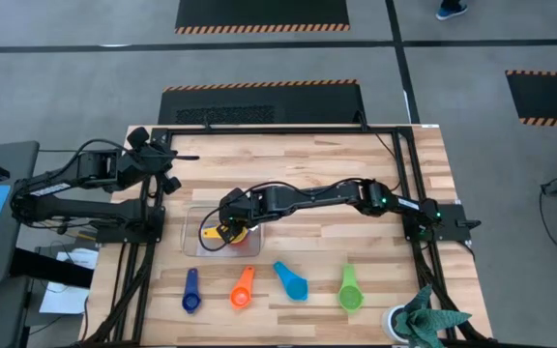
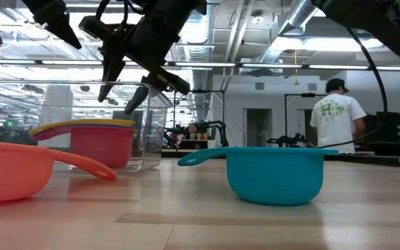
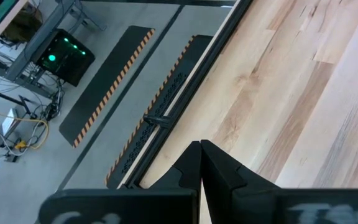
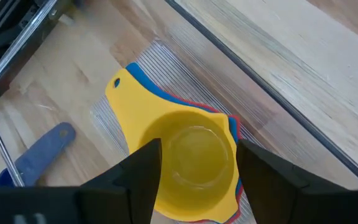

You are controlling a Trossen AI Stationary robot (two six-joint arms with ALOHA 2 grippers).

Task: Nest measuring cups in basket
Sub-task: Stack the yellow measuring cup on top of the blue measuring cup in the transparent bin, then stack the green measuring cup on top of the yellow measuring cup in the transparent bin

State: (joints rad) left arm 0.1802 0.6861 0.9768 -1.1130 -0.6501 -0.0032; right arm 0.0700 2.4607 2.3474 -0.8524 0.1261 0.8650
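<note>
The clear basket (image 1: pixel 201 237) (image 2: pixel 155 121) sits on the table's left half. Inside it the yellow cup (image 4: pixel 191 162) (image 2: pixel 82 124) is nested on a blue cup (image 4: pixel 143 76), which sits in the red cup (image 2: pixel 103 146). My right gripper (image 4: pixel 199 149) (image 2: pixel 123 94) (image 1: pixel 228 230) hangs open just above them, with one finger on each side of the yellow bowl. Along the near edge lie the dark blue cup (image 1: pixel 191 292), orange cup (image 1: pixel 243 288) (image 2: pixel 12 170), light blue cup (image 1: pixel 291 280) (image 2: pixel 276 173) and green cup (image 1: pixel 349 290). My left gripper (image 3: pixel 201 149) (image 1: pixel 158 159) waits shut at the far left corner.
A black metal frame (image 1: pixel 404 184) runs along the table's edges. A potted plant (image 1: pixel 424 324) stands at the near right corner. The four loose cups lie in a row near the near edge. Beyond the table a person (image 2: pixel 339 114) stands in the room.
</note>
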